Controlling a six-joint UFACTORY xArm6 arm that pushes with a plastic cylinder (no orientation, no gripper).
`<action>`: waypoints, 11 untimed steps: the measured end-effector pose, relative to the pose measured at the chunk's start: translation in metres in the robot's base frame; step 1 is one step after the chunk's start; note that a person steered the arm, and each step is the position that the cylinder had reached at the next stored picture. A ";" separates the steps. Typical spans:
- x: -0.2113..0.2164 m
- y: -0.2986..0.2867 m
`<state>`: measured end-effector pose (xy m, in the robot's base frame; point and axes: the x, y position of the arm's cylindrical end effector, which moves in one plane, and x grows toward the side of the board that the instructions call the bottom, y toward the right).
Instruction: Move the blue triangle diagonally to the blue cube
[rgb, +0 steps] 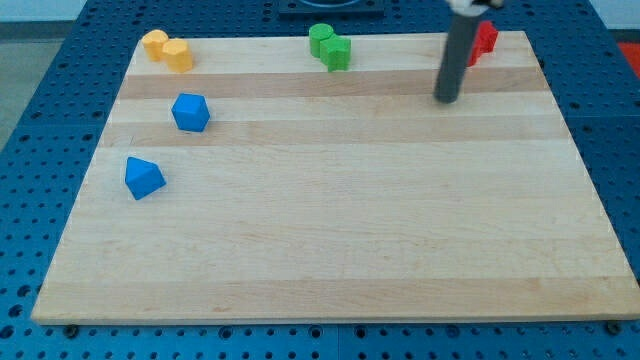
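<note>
The blue triangle (143, 177) lies near the board's left edge, below and slightly left of the blue cube (190, 112). The two are apart, with a gap of bare wood between them. My tip (446, 99) is at the view's upper right, far to the right of both blue blocks and touching none.
Two yellow blocks (167, 50) sit at the top left corner. Two green blocks (330, 46) sit at the top middle. A red block (483, 41) is at the top right, partly hidden behind the rod. The wooden board (340, 250) lies on a blue perforated table.
</note>
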<state>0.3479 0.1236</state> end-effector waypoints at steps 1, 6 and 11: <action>0.065 -0.073; 0.130 -0.425; 0.092 -0.336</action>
